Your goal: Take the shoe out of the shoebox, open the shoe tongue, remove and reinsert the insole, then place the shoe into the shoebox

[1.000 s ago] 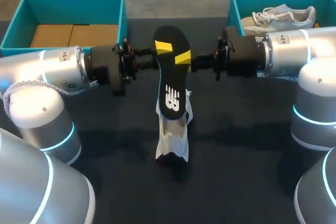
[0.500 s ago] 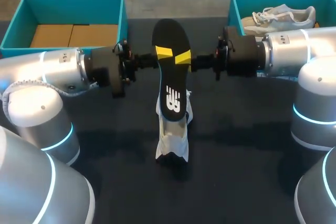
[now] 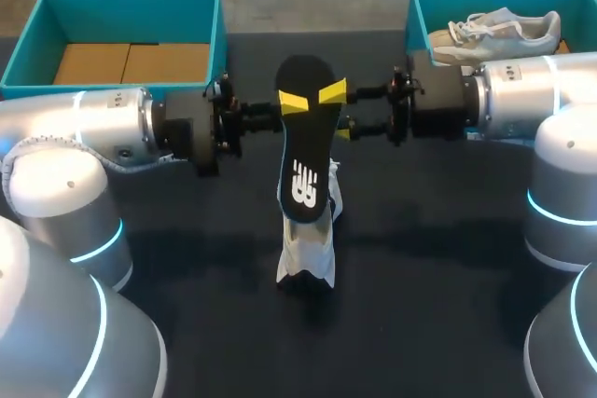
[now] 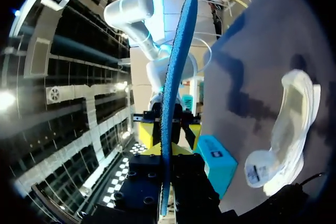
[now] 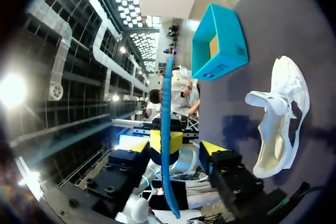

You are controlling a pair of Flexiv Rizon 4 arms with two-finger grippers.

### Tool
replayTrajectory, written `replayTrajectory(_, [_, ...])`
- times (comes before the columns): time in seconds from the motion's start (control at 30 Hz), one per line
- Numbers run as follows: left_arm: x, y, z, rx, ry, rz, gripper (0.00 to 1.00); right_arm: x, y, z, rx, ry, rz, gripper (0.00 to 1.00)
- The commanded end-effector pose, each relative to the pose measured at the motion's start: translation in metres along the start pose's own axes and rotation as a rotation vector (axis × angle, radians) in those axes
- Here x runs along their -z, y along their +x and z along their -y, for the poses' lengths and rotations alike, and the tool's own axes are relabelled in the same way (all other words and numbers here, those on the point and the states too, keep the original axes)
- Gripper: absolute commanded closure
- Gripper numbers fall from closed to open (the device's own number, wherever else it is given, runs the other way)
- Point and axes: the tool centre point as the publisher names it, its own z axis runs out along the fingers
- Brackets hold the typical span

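The black insole (image 3: 303, 151) hangs upright in the air above the white shoe (image 3: 307, 235), which stands on the dark table. My left gripper (image 3: 292, 102) comes in from the left and is shut on the insole's upper part. In the left wrist view the insole (image 4: 173, 87) shows edge-on with a blue underside, pinched in the left gripper (image 4: 167, 148). My right gripper (image 3: 340, 113) is open on the insole's other side. In the right wrist view the insole (image 5: 167, 129) stands between the spread fingers of the right gripper (image 5: 174, 148), and the shoe (image 5: 278, 124) lies beyond.
A teal shoebox (image 3: 219, 20) with brown cardboard inside stands at the back left. A second teal box (image 3: 411, 8) at the back right holds a pale grey shoe (image 3: 499, 30). The dark table (image 3: 420, 258) stretches in front of the white shoe.
My right gripper has opened and let go of the insole. The left gripper closed on it and holds it alone. The insole has shifted slightly down.
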Motion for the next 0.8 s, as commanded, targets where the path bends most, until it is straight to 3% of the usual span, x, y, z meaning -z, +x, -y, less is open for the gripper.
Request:
replayTrajectory(0.03, [0.007, 0.0, 0.006, 0.07, 0.022, -0.039, 1.0, 0.016, 0.0, 0.007, -0.007, -0.016, 0.039, 0.0])
replayTrajectory(0.33, [0.012, 0.013, 0.023, 0.204, 0.049, -0.095, 1.0, 0.04, -0.011, 0.01, -0.039, -0.068, 0.101, 0.0])
replayTrajectory(0.8, [0.013, 0.041, 0.056, 0.381, 0.053, -0.109, 1.0, 0.061, -0.027, 0.02, -0.038, -0.079, 0.217, 0.0])
